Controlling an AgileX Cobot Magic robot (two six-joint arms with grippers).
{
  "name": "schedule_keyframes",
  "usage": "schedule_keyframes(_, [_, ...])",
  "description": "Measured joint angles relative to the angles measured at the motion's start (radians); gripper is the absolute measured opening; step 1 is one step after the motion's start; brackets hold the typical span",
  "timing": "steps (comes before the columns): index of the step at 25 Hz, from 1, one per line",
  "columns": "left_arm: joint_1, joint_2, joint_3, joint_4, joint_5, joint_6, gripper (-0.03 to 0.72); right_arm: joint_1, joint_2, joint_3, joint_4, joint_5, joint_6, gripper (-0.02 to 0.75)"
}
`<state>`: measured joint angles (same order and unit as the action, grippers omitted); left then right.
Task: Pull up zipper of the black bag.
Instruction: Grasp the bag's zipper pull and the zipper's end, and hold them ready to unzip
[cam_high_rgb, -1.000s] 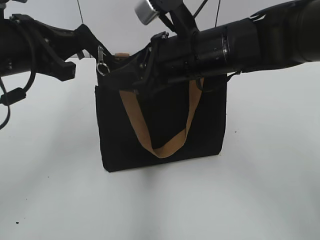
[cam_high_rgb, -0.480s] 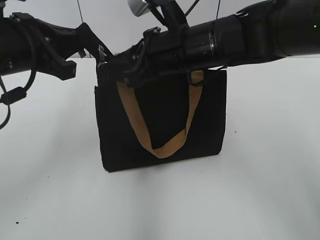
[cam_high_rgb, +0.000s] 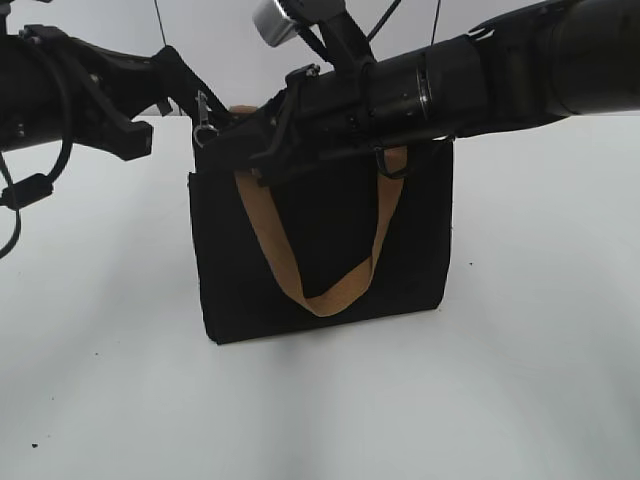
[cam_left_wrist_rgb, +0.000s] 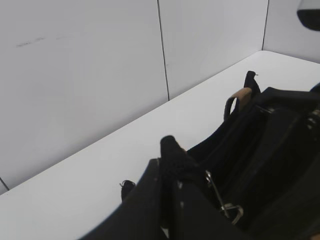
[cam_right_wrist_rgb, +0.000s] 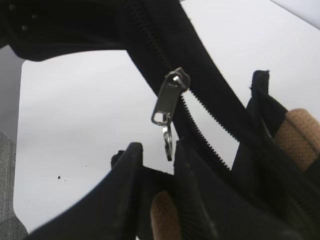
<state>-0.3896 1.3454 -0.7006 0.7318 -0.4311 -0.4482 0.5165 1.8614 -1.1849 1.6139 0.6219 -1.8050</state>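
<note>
Exterior view: black bag (cam_high_rgb: 320, 260) upright on white table (cam_high_rgb: 520, 380); left tool (cam_high_rgb: 195, 100) pinching its top corner beside the zipper (cam_high_rgb: 206, 120) pull.

Left wrist view: bag fabric clamped.

Right wrist view: silver pull hangs free; right tool is partly open; whether it is closing cannot be told.

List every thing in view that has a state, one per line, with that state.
Bag: upright on the table, top partly open.
Zipper: slider near the bag's left end, pull hanging free, teeth beyond it apart.
Front handle: hanging down the front.
Left gripper: at the bag's top left corner; grip unclear.
Right gripper: over the top edge; jaws partly open; whether closing unclear.
</note>
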Motion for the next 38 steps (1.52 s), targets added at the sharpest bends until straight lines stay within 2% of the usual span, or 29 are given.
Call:
schedule_keyframes(7, [0.0,0.0,0.0,0.0,0.0,0.0,-0.002,0.0,0.002,0.0,-0.002,-0.018,0.001,0.106])
schedule_keyframes(22, [0.0,0.0,0.0,0.0,0.0,0.0,-0.002,0.0,0.002,0.0,0.056,-0.018,0.002,0.082])
schedule_keyframes(25, [0.0,0.0,0.0,0.0,0.001,0.0,-0.002,0.0,0.002,0.0,0.057,-0.017,0.01,0.006])
schedule_keyframes(27, [0.0,0.0,0.0,0.0,0.002,0.0,-0.002,0.0,0.002,0.0,0.057,-0.017,0.016,-0.013])
schedule_keyframes(32, [0.0,0.0,0.0,0.0,0.03,0.0,-0.002,0.0,0.002,0.0,0.052,-0.014,0.045,-0.013])
schedule_keyframes(38, [0.0,0.0,0.0,0.0,0.154,0.0,-0.002,0.0,-0.017,0.0,0.039,-0.001,0.117,-0.013])
